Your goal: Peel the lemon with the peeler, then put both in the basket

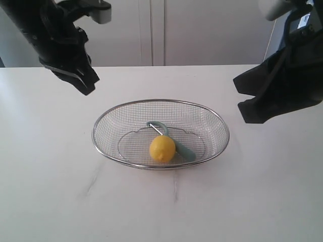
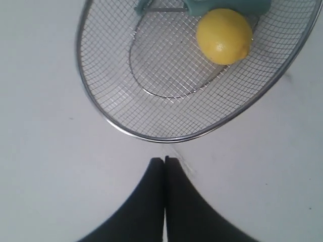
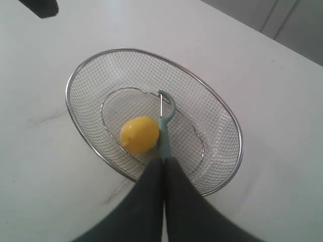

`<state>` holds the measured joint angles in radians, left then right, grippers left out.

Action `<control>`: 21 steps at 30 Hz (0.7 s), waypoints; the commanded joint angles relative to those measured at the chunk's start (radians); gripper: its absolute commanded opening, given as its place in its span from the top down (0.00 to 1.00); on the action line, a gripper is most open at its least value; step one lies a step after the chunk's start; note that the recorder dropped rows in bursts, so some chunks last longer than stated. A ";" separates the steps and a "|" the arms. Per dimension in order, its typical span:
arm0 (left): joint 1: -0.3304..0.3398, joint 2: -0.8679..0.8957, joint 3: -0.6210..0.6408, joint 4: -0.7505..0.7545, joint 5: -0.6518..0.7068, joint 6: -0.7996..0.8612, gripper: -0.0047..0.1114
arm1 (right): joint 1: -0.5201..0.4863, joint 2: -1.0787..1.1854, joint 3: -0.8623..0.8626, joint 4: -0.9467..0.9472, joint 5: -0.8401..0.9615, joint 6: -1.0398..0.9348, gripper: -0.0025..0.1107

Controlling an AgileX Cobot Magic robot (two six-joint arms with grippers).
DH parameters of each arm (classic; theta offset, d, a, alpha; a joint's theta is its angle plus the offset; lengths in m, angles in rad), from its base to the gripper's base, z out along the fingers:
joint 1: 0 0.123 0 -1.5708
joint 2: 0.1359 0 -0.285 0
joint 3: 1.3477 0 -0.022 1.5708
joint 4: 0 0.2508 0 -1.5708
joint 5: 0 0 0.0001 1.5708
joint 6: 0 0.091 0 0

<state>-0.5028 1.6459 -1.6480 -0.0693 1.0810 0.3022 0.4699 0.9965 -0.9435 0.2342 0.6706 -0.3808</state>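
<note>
The basket (image 1: 96, 132) sat at the middle of the white worktop (image 1: 50, 196), its long axis running from 9 to 3 o'clock in the exterior view. Both of the task's things lay inside it on the mesh floor. The lemon (image 1: 162, 148) rested toward 6 o'clock of the basket, close to the near rim, and its skin showed plain yellow in all three views. The peeler (image 1: 185, 152) lay beside it. Its curved head was near the centre of the floor, and its teal handle slanted out toward 4 o'clock. The lemon touched the handle partway along it.

The left arm (image 1: 65, 48) hung at 10 o'clock from the basket, well above the worktop and apart from the rim. In the left wrist view the left jaws were clenched tip against tip with nothing between them, over bare worktop just outside the rim.

The right arm (image 1: 282, 85) hung at 2 o'clock from the basket, also raised. The right jaws were likewise pressed together and empty. In the right wrist view their tips lined up with the end of the peeler's handle, though the exterior view showed them well clear of the basket.

Faint grey veins marked the worktop toward 6 o'clock.
</note>
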 commanded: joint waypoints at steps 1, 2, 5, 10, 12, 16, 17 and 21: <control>0.003 -0.095 -0.005 0.040 0.031 -0.054 0.96 | -0.007 -0.010 0.002 -0.004 -0.007 0.000 0.98; 0.003 -0.111 -0.005 0.045 0.039 -0.063 0.96 | -0.007 -0.010 0.002 -0.004 -0.011 0.000 0.98; 0.003 -0.170 -0.005 0.052 0.067 -0.076 0.96 | -0.007 -0.012 0.002 -0.004 -0.020 0.000 0.98; 0.003 -0.261 -0.005 0.052 0.101 -0.083 0.96 | -0.007 -0.017 0.002 -0.004 -0.024 0.000 0.98; 0.003 -0.289 -0.005 0.052 0.101 -0.084 0.96 | -0.007 -0.017 0.002 -0.004 -0.024 0.000 0.98; 0.003 -0.325 -0.005 0.052 0.129 -0.084 0.96 | -0.007 -0.017 0.002 -0.004 -0.024 0.000 0.98; 0.003 -0.332 -0.005 0.052 0.139 -0.084 0.96 | -0.007 -0.017 0.002 -0.004 -0.022 0.000 0.98; 0.003 -0.337 -0.005 0.052 0.140 -0.084 0.96 | -0.007 -0.017 0.002 -0.004 -0.022 0.000 0.98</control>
<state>-0.5028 1.3217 -1.6480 -0.0105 1.1317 0.2262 0.4699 0.9871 -0.9435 0.2342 0.6571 -0.3808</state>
